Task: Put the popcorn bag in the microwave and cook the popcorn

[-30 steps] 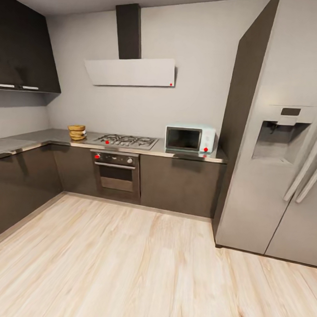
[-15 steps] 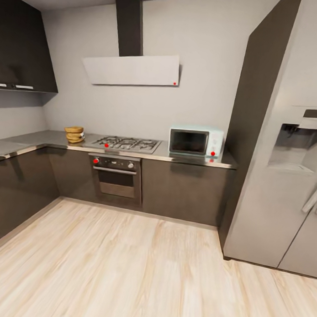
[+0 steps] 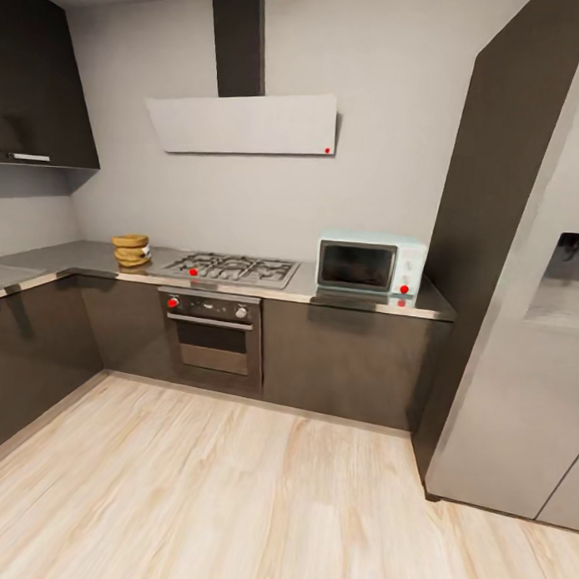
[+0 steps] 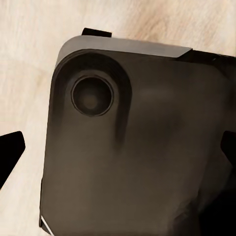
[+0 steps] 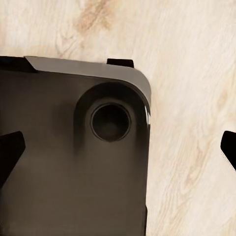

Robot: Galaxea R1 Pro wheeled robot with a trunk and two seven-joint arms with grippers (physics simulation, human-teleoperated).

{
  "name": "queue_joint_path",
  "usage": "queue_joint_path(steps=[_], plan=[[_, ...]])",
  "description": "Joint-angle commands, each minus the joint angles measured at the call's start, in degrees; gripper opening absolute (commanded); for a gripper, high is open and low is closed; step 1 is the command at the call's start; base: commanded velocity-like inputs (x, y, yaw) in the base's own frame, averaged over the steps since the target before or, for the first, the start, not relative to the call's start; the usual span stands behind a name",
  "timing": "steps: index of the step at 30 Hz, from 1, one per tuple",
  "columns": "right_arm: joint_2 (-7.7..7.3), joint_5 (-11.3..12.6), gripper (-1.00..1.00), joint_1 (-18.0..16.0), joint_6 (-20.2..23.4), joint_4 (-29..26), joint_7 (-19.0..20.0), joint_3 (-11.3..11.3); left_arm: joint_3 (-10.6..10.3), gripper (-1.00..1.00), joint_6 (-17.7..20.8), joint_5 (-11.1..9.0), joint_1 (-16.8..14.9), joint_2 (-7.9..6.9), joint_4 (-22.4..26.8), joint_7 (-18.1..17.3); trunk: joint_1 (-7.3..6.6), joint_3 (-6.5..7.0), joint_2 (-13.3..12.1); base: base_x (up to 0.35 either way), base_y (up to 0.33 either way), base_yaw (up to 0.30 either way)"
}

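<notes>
Head view: wrinkled tan paper popcorn bag point(image 3: 130, 250) sits far left on the glossy grey worktop point(image 3: 356, 298); boxy mint-blue microwave point(image 3: 370, 265), dark glass door shut, far right. No legible writing.

Left wrist view: left gripper point(image 4: 120, 152) fingertips spread apart over the rounded dark robot base point(image 4: 132, 147).

Right wrist view: right gripper point(image 5: 120, 150) likewise spread above pale wood-grain floor point(image 5: 191, 98).

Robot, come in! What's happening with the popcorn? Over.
Both jaws open, empty. Popcorn bag on countertop, left of stove. Microwave door closed. Floor path open.
</notes>
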State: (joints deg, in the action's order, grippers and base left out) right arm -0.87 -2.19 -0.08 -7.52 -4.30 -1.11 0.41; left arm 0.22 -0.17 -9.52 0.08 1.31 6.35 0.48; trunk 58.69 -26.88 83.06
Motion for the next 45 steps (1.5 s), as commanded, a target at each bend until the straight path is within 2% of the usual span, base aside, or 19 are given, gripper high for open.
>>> queue_joint_path(steps=[1,21,45], plan=[[-0.01,-0.2,1.00,0.0,-0.1,0.0,-0.1,0.0,0.0,1.00,0.0,-0.4,0.0,0.01,0.1,0.1,0.03,-0.05,0.0,0.325,0.097,0.000],[0.14,0.6,1.00,0.0,0.0,0.0,-0.1,-0.7,0.2,1.00,-0.1,-0.7,0.0,-0.01,0.1,0.0,0.03,-0.05,0.0,0.319,0.089,-0.036],[0.09,0.6,1.00,0.0,0.0,0.0,-0.1,-0.9,0.5,1.00,-0.1,-0.8,0.0,0.01,0.1,0.1,0.03,-0.05,0.0,0.010,0.001,-0.241]])
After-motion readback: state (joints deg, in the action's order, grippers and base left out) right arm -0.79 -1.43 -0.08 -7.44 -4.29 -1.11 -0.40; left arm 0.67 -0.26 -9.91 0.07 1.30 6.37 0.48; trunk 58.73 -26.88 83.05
